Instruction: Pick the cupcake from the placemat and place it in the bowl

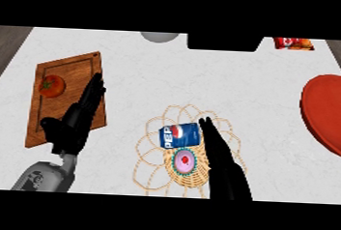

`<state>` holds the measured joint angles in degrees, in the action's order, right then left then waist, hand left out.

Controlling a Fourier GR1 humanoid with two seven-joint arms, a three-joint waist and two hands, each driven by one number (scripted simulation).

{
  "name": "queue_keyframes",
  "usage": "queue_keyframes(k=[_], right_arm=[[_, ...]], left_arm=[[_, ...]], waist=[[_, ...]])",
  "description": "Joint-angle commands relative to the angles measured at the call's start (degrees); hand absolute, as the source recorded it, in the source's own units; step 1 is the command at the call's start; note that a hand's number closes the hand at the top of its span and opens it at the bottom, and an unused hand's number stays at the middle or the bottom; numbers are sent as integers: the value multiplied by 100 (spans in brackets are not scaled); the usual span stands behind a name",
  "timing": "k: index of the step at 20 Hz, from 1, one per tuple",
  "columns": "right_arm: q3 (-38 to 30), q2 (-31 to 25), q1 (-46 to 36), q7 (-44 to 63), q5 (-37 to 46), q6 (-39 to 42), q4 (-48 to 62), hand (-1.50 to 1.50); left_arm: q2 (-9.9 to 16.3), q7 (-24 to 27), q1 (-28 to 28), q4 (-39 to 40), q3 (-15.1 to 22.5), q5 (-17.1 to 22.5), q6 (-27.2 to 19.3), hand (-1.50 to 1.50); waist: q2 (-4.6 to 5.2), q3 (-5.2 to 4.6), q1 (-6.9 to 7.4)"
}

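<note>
A cupcake with pink icing and a green rim sits on a tan wire-pattern placemat near the view's lower middle. A blue Pepsi can lies on its side on the same placemat, just above the cupcake. My right hand reaches up from the lower edge with straight fingers, right beside the cupcake and close to the can's right end. A red bowl shows at the right edge, partly cut off. My left hand rests open over a wooden cutting board.
The wooden cutting board at the left carries a red tomato. At the back stand a grey round object, a black block and a red packet. White marble counter lies between the placemat and the bowl.
</note>
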<state>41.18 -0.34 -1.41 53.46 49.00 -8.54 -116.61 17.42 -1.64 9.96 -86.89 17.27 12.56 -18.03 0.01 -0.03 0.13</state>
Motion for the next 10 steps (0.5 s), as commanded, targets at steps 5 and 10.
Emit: queue_keyframes(k=[5,10], right_arm=[[308,33,-37,223,-299,-276,383,-150],[-399,-297,407,-993,-999,-230,255,-150]], left_arm=[[-209,-57,-60,-18,-319,-323,276,0],[-438,-331,-228,-430,-233,-522,193,0]], waist=[[-6,4,-9],[-8,6,-6]])
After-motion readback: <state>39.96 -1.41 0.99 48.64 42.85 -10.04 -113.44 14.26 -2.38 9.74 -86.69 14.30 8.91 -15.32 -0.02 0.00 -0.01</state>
